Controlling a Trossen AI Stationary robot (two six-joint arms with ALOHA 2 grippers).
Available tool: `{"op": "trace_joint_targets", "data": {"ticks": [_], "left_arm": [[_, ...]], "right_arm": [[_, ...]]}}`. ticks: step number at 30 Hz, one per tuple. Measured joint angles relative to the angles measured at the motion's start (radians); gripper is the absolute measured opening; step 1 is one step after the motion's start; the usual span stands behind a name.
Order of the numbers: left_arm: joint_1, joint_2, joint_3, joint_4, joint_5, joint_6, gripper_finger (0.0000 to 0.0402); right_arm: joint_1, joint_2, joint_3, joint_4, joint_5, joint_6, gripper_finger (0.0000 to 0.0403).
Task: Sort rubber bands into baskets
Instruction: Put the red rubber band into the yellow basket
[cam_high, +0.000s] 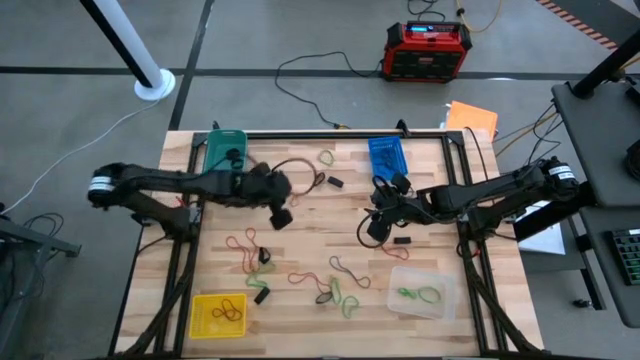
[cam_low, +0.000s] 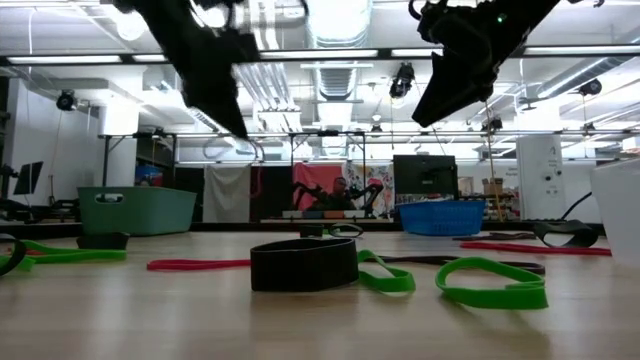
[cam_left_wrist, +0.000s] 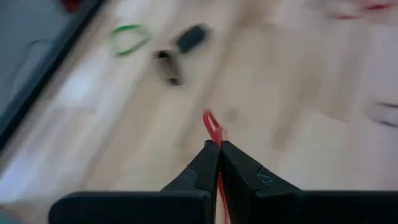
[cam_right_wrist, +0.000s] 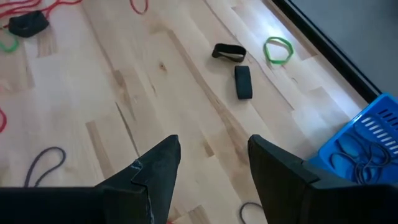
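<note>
A wide black band (cam_low: 303, 264) stands on edge closest to the low camera, with green bands (cam_low: 492, 281) lying just to its 3 o'clock side and a flat red band (cam_low: 198, 264) at its 9 o'clock.

The left claw (cam_left_wrist: 217, 147) is clenched on a thin red band (cam_left_wrist: 212, 126), whose loop pokes out past the fingertips; in the overhead view this claw (cam_high: 281, 215) hangs above the table's middle-left, and it seems clear of the wood, though the blur makes that hard to judge. At its 10 o'clock sits the teal basket (cam_high: 224, 149). At its 6 o'clock a scatter of red, green and black bands (cam_high: 330, 288) lies loose on the table (cam_high: 300, 240), and farther toward 7 o'clock is the yellow basket (cam_high: 218, 314) with a band inside.

The right claw (cam_right_wrist: 213, 163) is released, its fingers spread with nothing between them, over bare wood. Overhead it (cam_high: 378, 225) hovers right of centre. At its 12 o'clock the blue basket (cam_high: 387, 156) holds dark bands; at its 5 o'clock the clear basket (cam_high: 422, 293) holds a green band (cam_high: 420, 294). Ahead of it lie two black bands (cam_right_wrist: 236, 67) and a green loop (cam_right_wrist: 278, 50).
</note>
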Motion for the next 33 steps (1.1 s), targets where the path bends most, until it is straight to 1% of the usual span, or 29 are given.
{"op": "trace_joint_targets", "data": {"ticks": [4, 6, 9, 11, 12, 14, 17, 22, 25, 27, 30, 33], "left_arm": [[-0.142, -0.092, 0.009, -0.053, 0.101, -0.022, 0.0000], [-0.219, -0.117, 0.031, -0.099, 0.128, -0.044, 0.0000], [-0.334, -0.133, 0.085, -0.214, 0.132, -0.085, 0.0000], [-0.404, -0.133, 0.126, -0.310, 0.134, -0.140, 0.0000], [-0.435, -0.128, 0.147, -0.362, 0.151, -0.179, 0.0000], [-0.491, -0.114, 0.189, -0.431, 0.202, -0.266, 0.0000], [-0.556, -0.087, 0.239, -0.491, 0.277, -0.381, 0.0000], [-0.649, -0.038, 0.280, -0.504, 0.422, -0.528, 0.0000], [-0.698, -0.011, 0.275, -0.504, 0.470, -0.602, 0.0000], [-0.719, 0.006, 0.255, -0.497, 0.511, -0.647, 0.0000], [-0.741, 0.029, 0.212, -0.479, 0.599, -0.738, 0.0000], [-0.763, 0.047, 0.164, -0.436, 0.651, -0.789, 0.0000]], "right_arm": [[0.000, 0.000, -0.029, 0.026, 0.000, 0.001, 0.0185], [0.000, 0.000, -0.038, 0.026, 0.000, 0.001, 0.0185], [0.000, 0.000, -0.044, 0.037, 0.000, 0.000, 0.0185], [0.000, 0.000, -0.044, 0.045, 0.000, -0.009, 0.0185], [0.000, 0.000, -0.044, 0.048, 0.000, -0.014, 0.0185], [0.000, 0.000, -0.044, 0.053, 0.000, -0.022, 0.0185], [0.000, 0.000, -0.045, 0.079, 0.000, -0.042, 0.0185], [0.000, 0.000, -0.047, 0.100, -0.001, -0.052, 0.0185], [0.000, 0.000, -0.047, 0.100, -0.001, -0.051, 0.0185], [0.000, 0.000, -0.048, 0.100, -0.001, -0.051, 0.0185], [0.000, 0.000, -0.048, 0.105, -0.001, -0.051, 0.0185], [0.000, 0.000, -0.048, 0.116, -0.001, -0.051, 0.0185]]}}
